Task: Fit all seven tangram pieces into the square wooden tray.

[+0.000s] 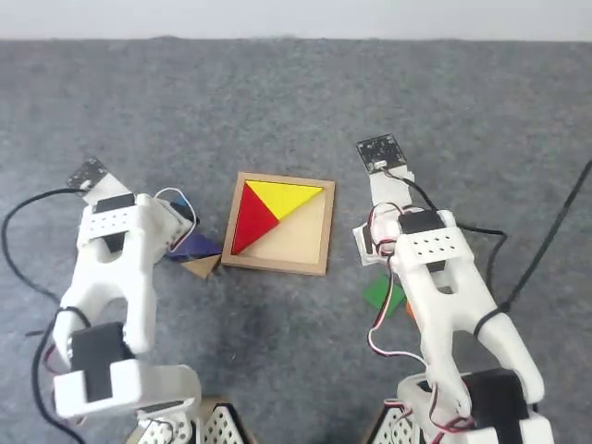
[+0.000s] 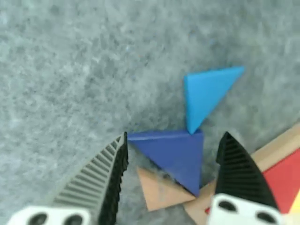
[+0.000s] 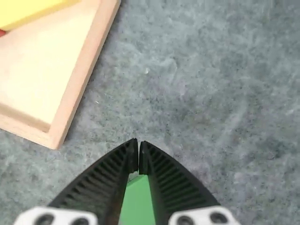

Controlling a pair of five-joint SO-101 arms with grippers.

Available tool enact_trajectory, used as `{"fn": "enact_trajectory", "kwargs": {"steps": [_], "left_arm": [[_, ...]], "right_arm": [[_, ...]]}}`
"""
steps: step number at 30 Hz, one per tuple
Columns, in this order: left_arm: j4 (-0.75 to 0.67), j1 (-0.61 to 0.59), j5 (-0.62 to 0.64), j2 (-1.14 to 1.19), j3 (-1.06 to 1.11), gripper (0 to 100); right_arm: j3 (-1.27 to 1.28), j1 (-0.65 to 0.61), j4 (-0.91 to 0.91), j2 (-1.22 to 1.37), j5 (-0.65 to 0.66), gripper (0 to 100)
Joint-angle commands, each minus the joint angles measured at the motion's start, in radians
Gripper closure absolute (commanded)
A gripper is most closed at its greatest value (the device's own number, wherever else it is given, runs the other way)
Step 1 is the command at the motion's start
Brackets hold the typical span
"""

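Ribbed and black, the left tool (image 2: 176,139) hung with its fingers wide apart above the dark blue triangle (image 2: 176,157), which lay flat on the grey bench (image 2: 70,70) with one sharp corner aimed at the tray (image 2: 276,150) and lying beside the tan triangle (image 2: 161,192). One pointed end of the light blue triangle (image 2: 206,91) touched a corner of the dark blue one, and its long axis ran away from that point of contact. From above, the tan triangle sat just beside the tray's near corner on the left arm's side, with the left arm covering most of its neighbours (the wrist camera gave their outlines far more fully). Inside the tray, the red triangle (image 1: 250,222) had its long edge along the wall on the left arm's side, and the yellow triangle (image 1: 282,197) had its long edge along the far wall; both apexes pointed to the tray's middle, and the two met along a diagonal seam. The right tool (image 3: 139,141) had its fingers together, tips meeting with nothing between them, over the bench near the tray's right wall. A green piece (image 3: 137,199) showed beneath it, and the overhead camera added a sliver of an orange piece (image 1: 408,308) just beside the green one.
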Motion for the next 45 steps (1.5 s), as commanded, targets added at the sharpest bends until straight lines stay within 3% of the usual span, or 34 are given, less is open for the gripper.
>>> {"fn": "enact_trajectory", "kwargs": {"steps": [1, 11, 15, 19, 23, 34, 39, 45], "left_arm": [[-0.029, 0.057, 0.023, 0.035, -0.059, 71], [0.155, 0.098, 0.078, 0.258, -0.275, 71], [0.204, 0.1, 0.072, 0.311, -0.335, 75], [0.219, 0.112, -0.017, 0.298, -0.346, 77], [0.262, 0.109, -0.026, 0.209, -0.337, 76], [0.13, 0.092, -0.072, -0.095, -0.051, 70], [0.037, 0.084, -0.071, 0.031, -0.03, 70], [0.16, 0.084, -0.032, 0.235, -0.237, 70]], "right_arm": [[0.003, -0.035, -0.018, -0.058, 0.011, 98.9], [0.014, -0.047, -0.031, -0.058, 0.012, 98.8], [0.014, -0.047, -0.031, -0.058, 0.012, 98.8], [0.014, -0.047, -0.031, -0.058, 0.012, 98.8], [0.014, -0.047, -0.031, -0.058, 0.012, 98.8], [0.014, -0.047, -0.031, -0.058, 0.012, 98.7], [0.014, -0.047, -0.031, -0.058, 0.012, 98.7], [0.014, -0.047, -0.031, -0.058, 0.012, 98.7]]}}
